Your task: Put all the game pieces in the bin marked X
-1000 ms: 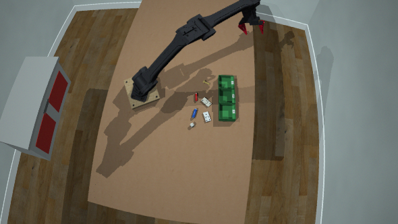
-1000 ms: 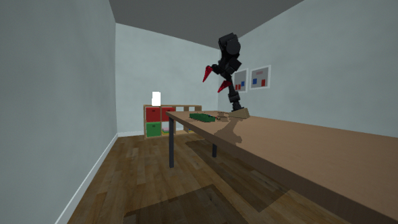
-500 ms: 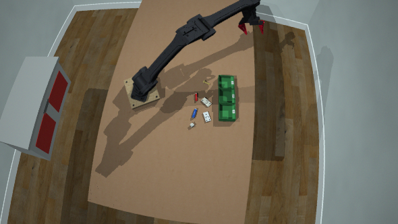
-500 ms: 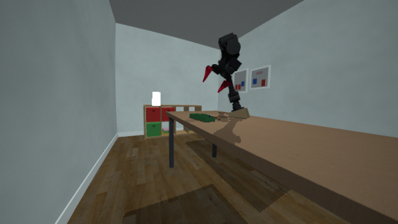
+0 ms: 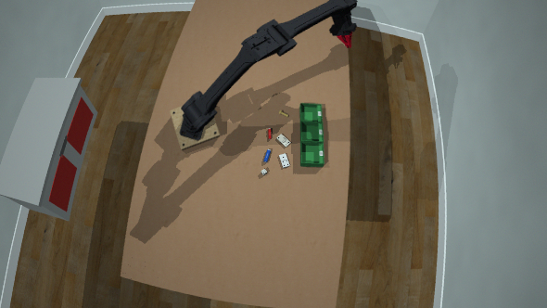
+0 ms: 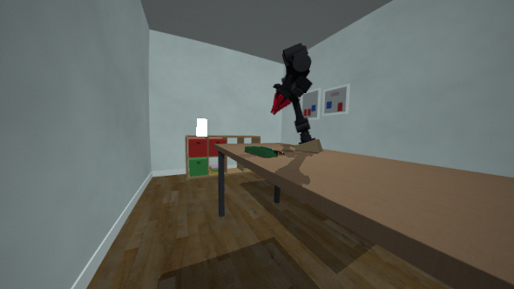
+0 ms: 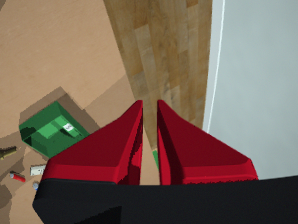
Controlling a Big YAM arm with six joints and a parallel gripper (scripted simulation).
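My gripper (image 5: 349, 46) (image 6: 273, 113) (image 7: 149, 110) is shut and empty, high above the table near its far right edge, well away from the bins. Three green bins stand in a row: one bin (image 5: 310, 113), a middle bin (image 5: 310, 132) and another bin (image 5: 310, 155). Their white labels are too small to read. Left of them lie a white dotted tile (image 5: 284, 140), a second white dotted tile (image 5: 284, 160) and a small white cube (image 5: 264, 172), like a die. A red piece (image 5: 270, 134) (image 7: 18, 177), a blue cylinder (image 5: 267, 155) and a brass bolt-like piece (image 5: 284, 113) (image 7: 8, 153) lie near them.
The arm's wooden base plate (image 5: 212, 135) (image 6: 310, 146) stands left of the small things. The table's right edge runs close beyond the bins, with wooden floor (image 5: 371, 186) below. A grey cabinet (image 5: 37, 134) with red fronts stands off the table at the left.
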